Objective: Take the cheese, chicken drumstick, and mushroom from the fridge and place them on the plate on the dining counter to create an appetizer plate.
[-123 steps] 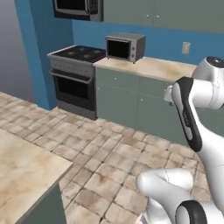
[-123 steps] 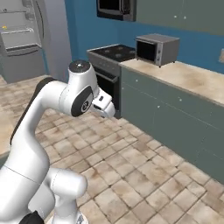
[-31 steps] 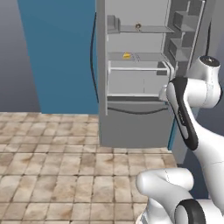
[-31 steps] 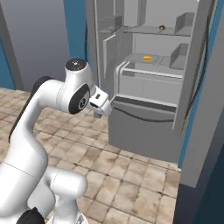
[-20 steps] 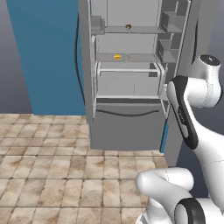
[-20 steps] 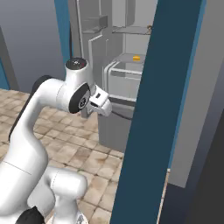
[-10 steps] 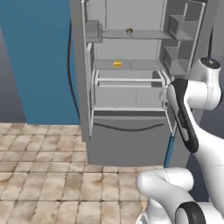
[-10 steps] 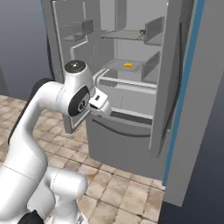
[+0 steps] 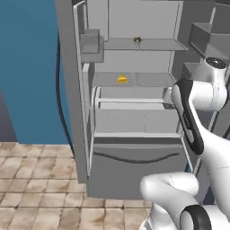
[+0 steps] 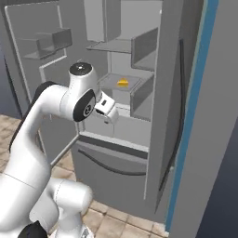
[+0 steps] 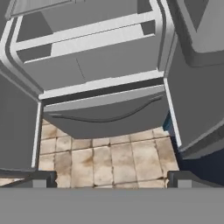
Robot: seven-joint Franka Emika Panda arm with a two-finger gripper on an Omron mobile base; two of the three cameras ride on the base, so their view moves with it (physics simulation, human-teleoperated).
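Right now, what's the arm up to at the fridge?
The white arm's two-finger gripper is open and empty, raised in front of the tall grey fridge, whose doors stand open. Nothing has been picked yet. The small bright yellow cheese wedge sits on the middle shelf, and a tiny tan-brown mushroom sits on the shelf above it. The hand camera looks down at the fridge's lower drawer and the tiled floor.

The fridge [image 9: 134, 157] stands open on the tiled floor [image 9: 31, 179]. On its middle shelf [image 9: 134, 80] lies the yellow cheese [image 9: 121, 79], left of centre. On the upper shelf [image 9: 148, 45] sits a small brown mushroom [image 9: 137, 40], near the middle.
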